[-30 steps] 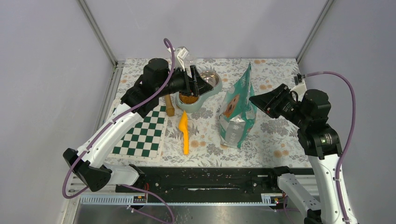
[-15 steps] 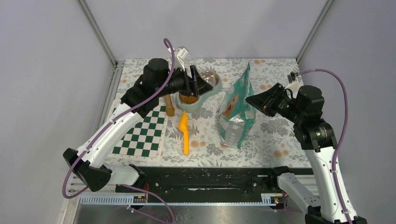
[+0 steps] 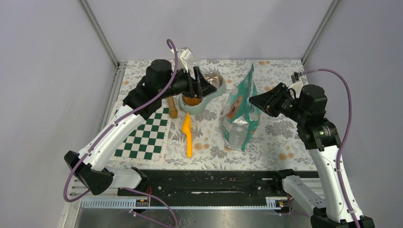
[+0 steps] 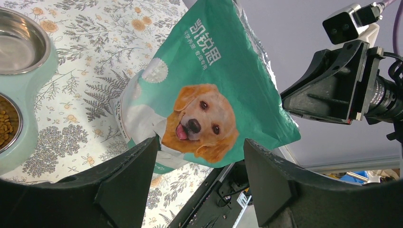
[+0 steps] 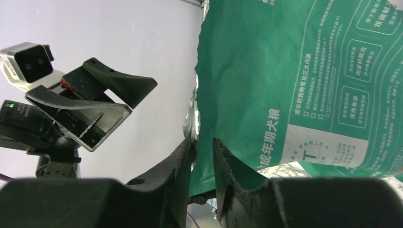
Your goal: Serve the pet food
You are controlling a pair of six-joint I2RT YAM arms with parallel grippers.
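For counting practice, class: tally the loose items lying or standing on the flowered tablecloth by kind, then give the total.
Twin-bowl feeder: 1
Food bag: 1
Orange scoop: 1
Chequered board: 1
Brown wooden piece: 1
Clear plastic container: 1
Total: 6

From above, my left gripper (image 3: 204, 85) covered part of the pet food (image 3: 192, 100) in the bowl (image 3: 199, 109). The left wrist view cut that bowl off at its left edge. The bag (image 5: 294, 80) ran off the right wrist view, and I couldn't tell whether the right gripper (image 5: 202, 161) actually pinched its edge.
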